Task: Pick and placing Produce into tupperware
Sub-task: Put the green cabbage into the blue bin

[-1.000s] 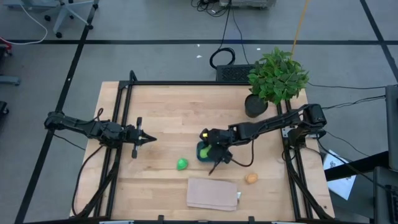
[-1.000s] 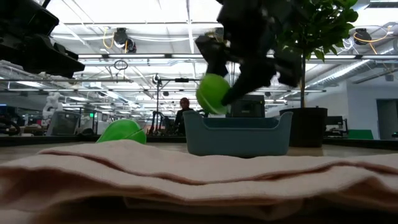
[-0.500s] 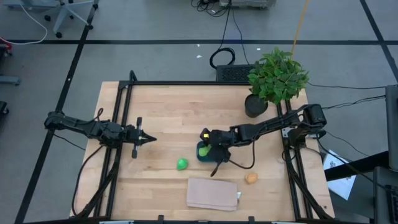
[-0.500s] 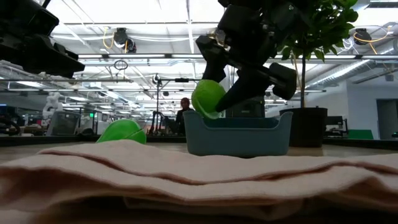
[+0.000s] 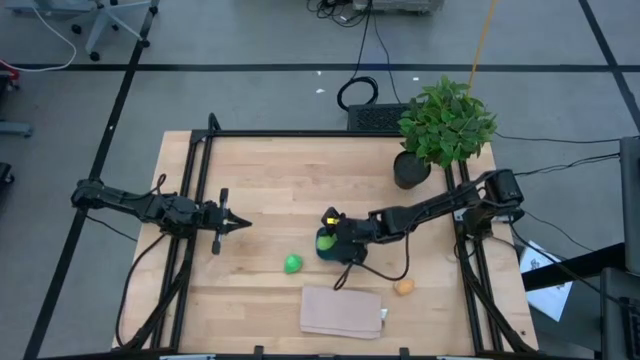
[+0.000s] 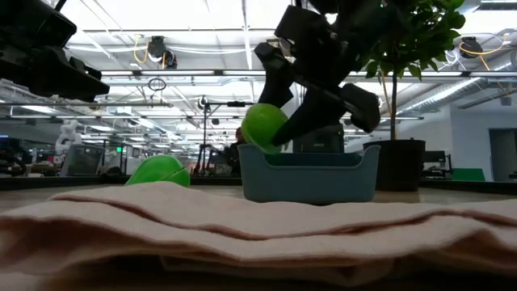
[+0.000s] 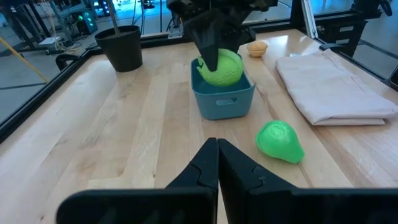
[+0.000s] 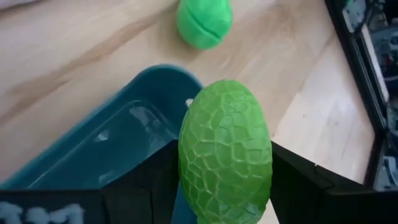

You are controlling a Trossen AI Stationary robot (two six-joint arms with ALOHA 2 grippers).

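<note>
My right gripper holds the pale yellow-green fruit above the teal tupperware. In the low view the fruit stands at the end of the tupperware, its underside below the rim. The bright green fruit lies on the table left of the tupperware. The orange fruit lies to its right, nearer the near edge. My left gripper is shut and hovers over the table's left part, its fingers pointing at the tupperware. My right gripper pinches the pale yellow-green fruit between its two fingers, one on each long side. The fingers come slanting down from the table's right. The fruit's underside dips behind the tupperware's wall; whether it touches the floor I cannot tell.
A folded beige cloth lies near the near edge and fills the low view's foreground. A potted plant stands at the far right corner. Black rails run along the left and right sides of the table.
My right gripper has sunk a little with the pale yellow-green fruit and tipped further over the tupperware. The fruit has gone from hanging above the rim to having its underside behind the wall.
</note>
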